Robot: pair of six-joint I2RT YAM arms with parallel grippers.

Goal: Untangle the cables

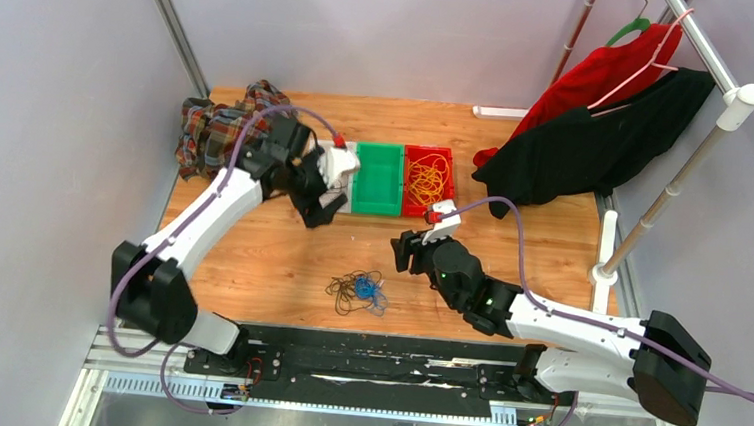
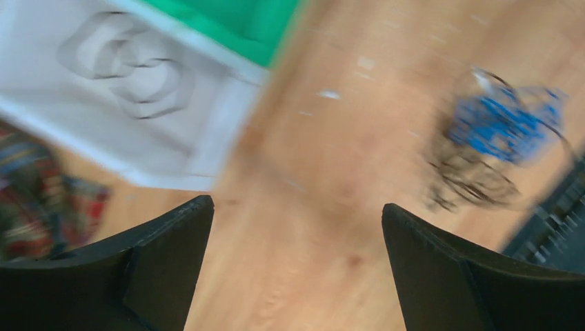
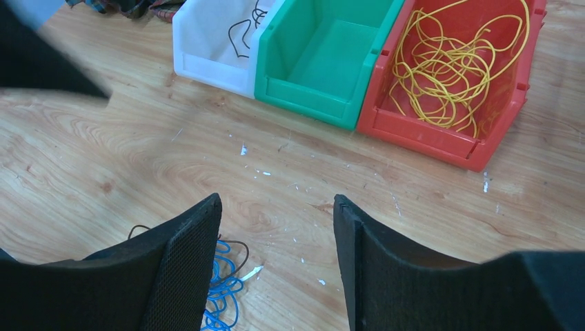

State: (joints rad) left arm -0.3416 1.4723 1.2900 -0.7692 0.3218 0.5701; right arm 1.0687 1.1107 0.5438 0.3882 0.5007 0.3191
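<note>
I read the left tool (image 2: 296, 207) and right tool (image 3: 276, 200) as released, empty. The tangled bunch of thin black and blue wire cables (image 1: 357, 292) lies on the wooden worktop (image 1: 270, 256), near the right tool. I should pinch one outer black loop and pin the blue strands with the other tool

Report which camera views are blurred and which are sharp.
Left wrist: motion-smeared, the blue and black cables and white bin soft, only the left gripper crisp. Right wrist: sharp, the yellow cables clearly resolved in the red bin. Top external: sharp, evenly lit, no glare.
</note>
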